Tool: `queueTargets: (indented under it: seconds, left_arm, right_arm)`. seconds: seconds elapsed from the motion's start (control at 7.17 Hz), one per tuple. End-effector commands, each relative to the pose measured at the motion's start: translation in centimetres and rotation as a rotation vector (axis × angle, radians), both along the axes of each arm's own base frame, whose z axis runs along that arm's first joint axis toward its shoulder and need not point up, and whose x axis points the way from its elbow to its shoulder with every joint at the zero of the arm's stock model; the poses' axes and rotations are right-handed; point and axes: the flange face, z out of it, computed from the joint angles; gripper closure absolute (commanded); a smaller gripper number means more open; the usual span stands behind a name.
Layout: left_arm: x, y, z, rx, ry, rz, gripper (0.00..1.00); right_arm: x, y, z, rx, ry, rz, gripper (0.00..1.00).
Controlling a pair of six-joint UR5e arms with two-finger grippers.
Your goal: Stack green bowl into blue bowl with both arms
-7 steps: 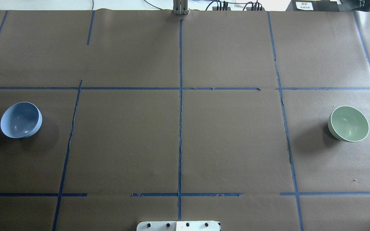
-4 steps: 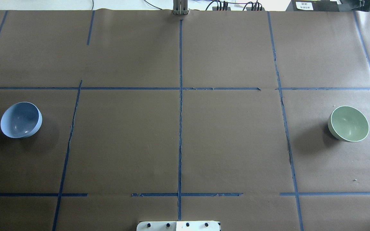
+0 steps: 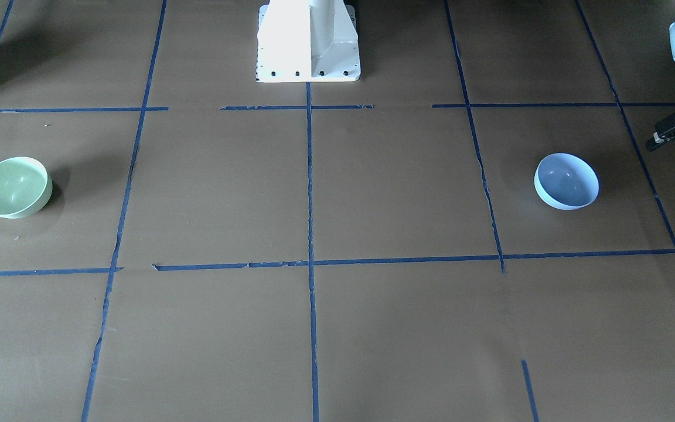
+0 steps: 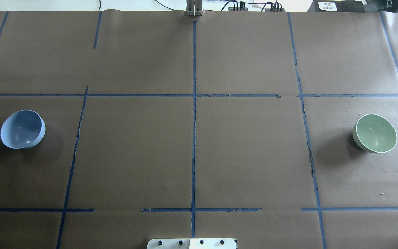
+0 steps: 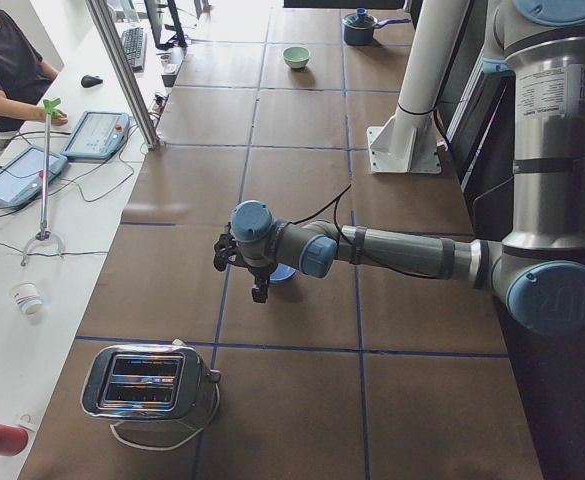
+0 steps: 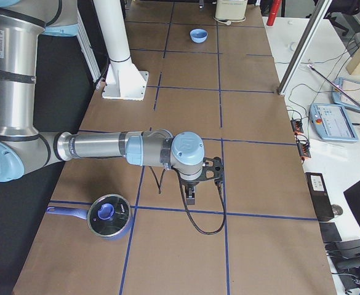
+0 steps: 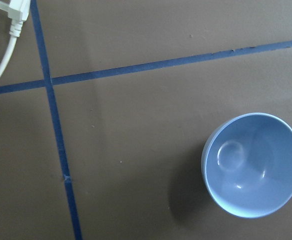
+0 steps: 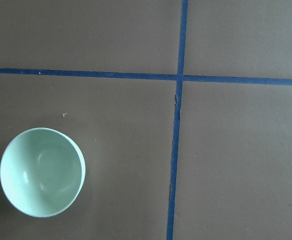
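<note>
The blue bowl [image 4: 22, 129] stands upright at the table's left side; it also shows in the front view [image 3: 566, 180] and the left wrist view [image 7: 253, 165]. The green bowl [image 4: 375, 133] stands upright at the far right, seen too in the front view [image 3: 13, 186] and the right wrist view [image 8: 42, 171]. My left gripper [image 5: 259, 290] hangs above the table beside the blue bowl. My right gripper [image 6: 191, 196] hangs above the table near the green bowl. Neither gripper touches a bowl. Both grippers are open.
A toaster [image 5: 147, 385] stands beyond the blue bowl at the left end, and its white plug [image 7: 16, 12] lies near. A dark pot with a clear glass lid and a blue knob [image 6: 109, 215] stands at the right end. The white pedestal base [image 3: 308, 41] is at the robot's side.
</note>
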Motion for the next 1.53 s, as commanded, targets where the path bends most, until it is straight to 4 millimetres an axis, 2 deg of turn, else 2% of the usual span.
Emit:
queueTargets:
  seconds: [0.0,0.14,0.28,0.56,0.7,0.84,0.98,1.12,1.26,1.4]
  left_arm:
    - [7.7,1.0,0.3,-0.066,-0.035,-0.138,0.00]
    - [11.0,1.7,0.0,-0.085,-0.040,-0.144,0.00]
    - [11.8,1.9,0.2,-0.086,-0.048,-0.136,0.00]
    - [13.1,2.1,2.4,-0.115,-0.074,-0.109,0.00]
    - [13.4,1.8,2.7,-0.119,-0.078,-0.107,0.09]
    - [13.3,1.9,2.9,-0.125,-0.080,-0.108,0.56]
    - [13.4,1.9,3.2,-0.130,-0.084,-0.108,0.84]
    - [13.4,1.9,3.0,-0.131,-0.077,-0.104,0.97]
    - [13.4,2.0,2.6,-0.128,-0.071,-0.103,1.00]
    - [13.3,2.0,1.3,-0.120,-0.052,-0.099,1.00]
  right_arm:
    - [0.0,-0.2,-0.2,0.003,-0.005,0.000,0.00]
    - [0.0,-0.2,-0.2,0.003,-0.005,0.000,0.00]
    - [0.0,-0.2,-0.2,0.004,-0.008,0.000,0.00]
    - [-0.1,-0.2,-0.3,0.004,-0.014,0.000,0.00]
    - [-0.1,-0.2,-0.3,0.004,-0.014,0.000,0.00]
    - [-0.1,-0.2,-0.3,0.005,-0.016,0.001,0.00]
    - [-0.1,-0.2,-0.3,0.003,-0.020,0.001,0.00]
    - [-0.1,-0.2,-0.3,0.004,-0.022,0.001,0.00]
    - [-0.1,-0.2,-0.3,0.005,-0.022,0.001,0.00]
    - [-0.1,-0.2,-0.2,0.000,-0.022,0.001,0.00]
